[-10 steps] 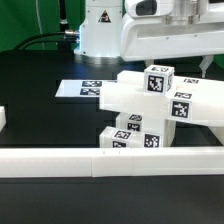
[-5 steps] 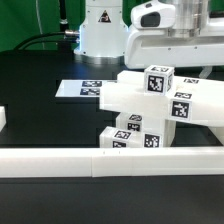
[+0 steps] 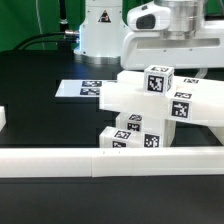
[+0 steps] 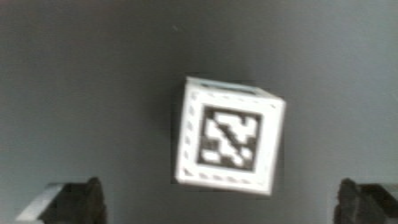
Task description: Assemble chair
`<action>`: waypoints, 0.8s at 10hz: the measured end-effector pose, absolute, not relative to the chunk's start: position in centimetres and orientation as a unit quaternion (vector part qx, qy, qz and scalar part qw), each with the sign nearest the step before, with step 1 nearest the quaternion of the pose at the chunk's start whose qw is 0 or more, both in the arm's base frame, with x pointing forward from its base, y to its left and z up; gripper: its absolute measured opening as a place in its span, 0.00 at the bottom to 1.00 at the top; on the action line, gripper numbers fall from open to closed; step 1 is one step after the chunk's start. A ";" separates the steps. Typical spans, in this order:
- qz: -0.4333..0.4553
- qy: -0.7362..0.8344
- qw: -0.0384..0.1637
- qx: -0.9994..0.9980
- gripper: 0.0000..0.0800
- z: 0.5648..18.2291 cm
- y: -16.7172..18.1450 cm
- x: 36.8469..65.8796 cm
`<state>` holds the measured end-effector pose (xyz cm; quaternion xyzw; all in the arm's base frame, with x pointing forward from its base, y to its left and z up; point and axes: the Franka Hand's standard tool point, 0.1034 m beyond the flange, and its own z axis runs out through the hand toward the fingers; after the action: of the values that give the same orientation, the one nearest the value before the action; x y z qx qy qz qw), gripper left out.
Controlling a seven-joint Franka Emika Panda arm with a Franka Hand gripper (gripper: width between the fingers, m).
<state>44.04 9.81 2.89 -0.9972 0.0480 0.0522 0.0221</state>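
Right now you have the chair (image 3: 150,110) standing partly built on the matte black table (image 3: 40,110), toward the exterior view's right and close against the long white border rail (image 3: 110,160) that runs across the near edge. Its parts are glossy white plastic, all blocky and square-edged: a flat slab lies across the top, a cube-like post (image 3: 159,80) rises from it, and shorter blocks stack beneath, each face carrying a square black-and-white tag. Behind the chair, farther back and to the exterior view's left, the marker board (image 3: 80,89) lies flat and thin on the table with its printed tags facing up. You can see the white arm (image 3: 165,35) hanging above the chair, smooth and rounded against the chair's hard corners. From the wrist view you look down on one tagged white block (image 4: 228,135), tilted slightly in the frame against the dull grey-black surface. The gripper (image 4: 222,203) stands spread wide, its two dark fingertips (image 4: 75,200) well apart on either side of the block and touching nothing.
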 end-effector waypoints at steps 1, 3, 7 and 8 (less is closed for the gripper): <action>0.055 0.056 0.019 -0.997 0.81 2.5 10.0 43.7; 0.057 0.062 0.014 -0.996 0.81 1.8 10.4 43.3; 0.062 0.062 0.008 -0.996 0.81 0.6 10.1 42.8; 0.063 0.063 0.007 -0.996 0.81 0.5 10.1 42.7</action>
<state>42.69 10.09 0.51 -0.9960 0.0633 0.0631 0.0070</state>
